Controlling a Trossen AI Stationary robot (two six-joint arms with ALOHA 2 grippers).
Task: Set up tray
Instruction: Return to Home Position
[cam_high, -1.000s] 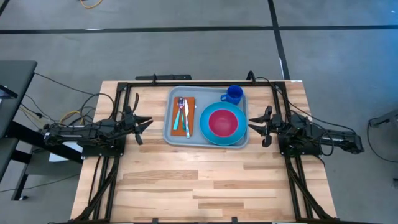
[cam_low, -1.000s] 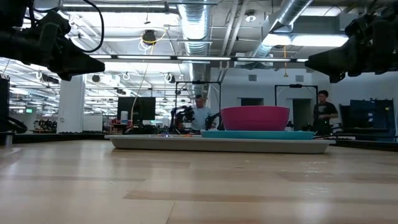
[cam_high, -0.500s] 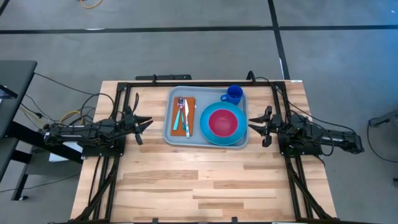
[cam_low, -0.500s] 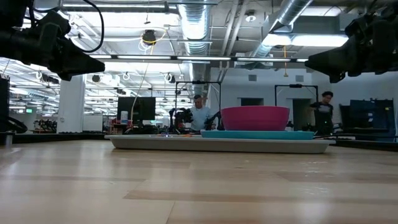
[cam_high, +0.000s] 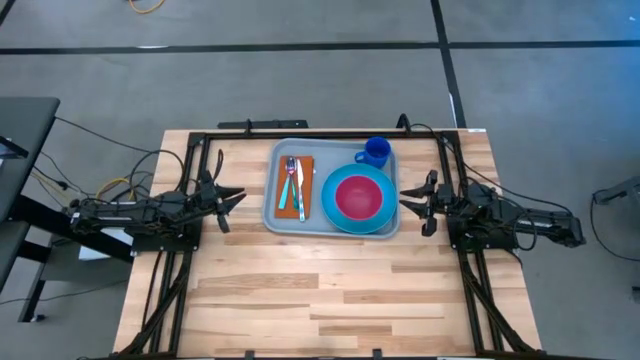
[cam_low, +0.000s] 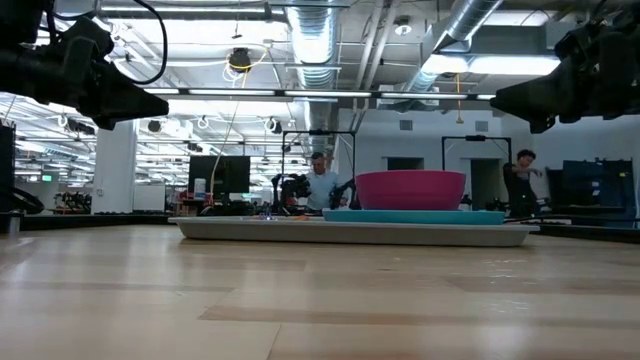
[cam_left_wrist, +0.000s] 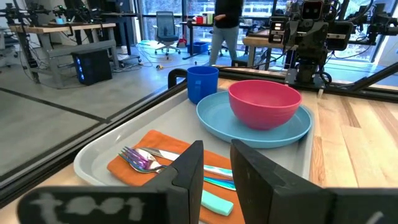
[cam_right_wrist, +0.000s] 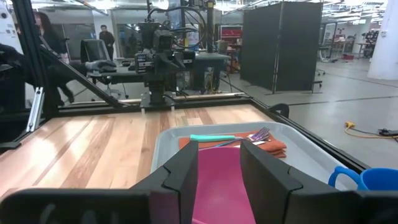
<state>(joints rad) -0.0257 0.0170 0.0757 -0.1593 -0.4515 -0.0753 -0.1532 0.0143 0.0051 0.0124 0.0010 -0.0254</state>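
Observation:
The light grey-blue tray (cam_high: 272, 190) lies flat on the far middle of the wooden table. On it are an orange napkin (cam_high: 308, 185) with a fork (cam_high: 291, 178) and a teal-handled knife (cam_high: 300, 200), a light-blue plate (cam_high: 330, 205) carrying a pink bowl (cam_high: 357, 195), and a blue cup (cam_high: 376, 152) at the far right corner. My left gripper (cam_high: 232, 200) hovers left of the tray, pointing level at it, open and empty (cam_left_wrist: 217, 168). My right gripper (cam_high: 404, 200) hovers just off the tray's right rim, also open and empty (cam_right_wrist: 219, 165).
Black frame rails (cam_high: 300, 131) run along the table's far edge and down both sides beside the arms. The near half of the table (cam_high: 320, 290) is bare wood. People stand in the room beyond the table (cam_low: 322, 185).

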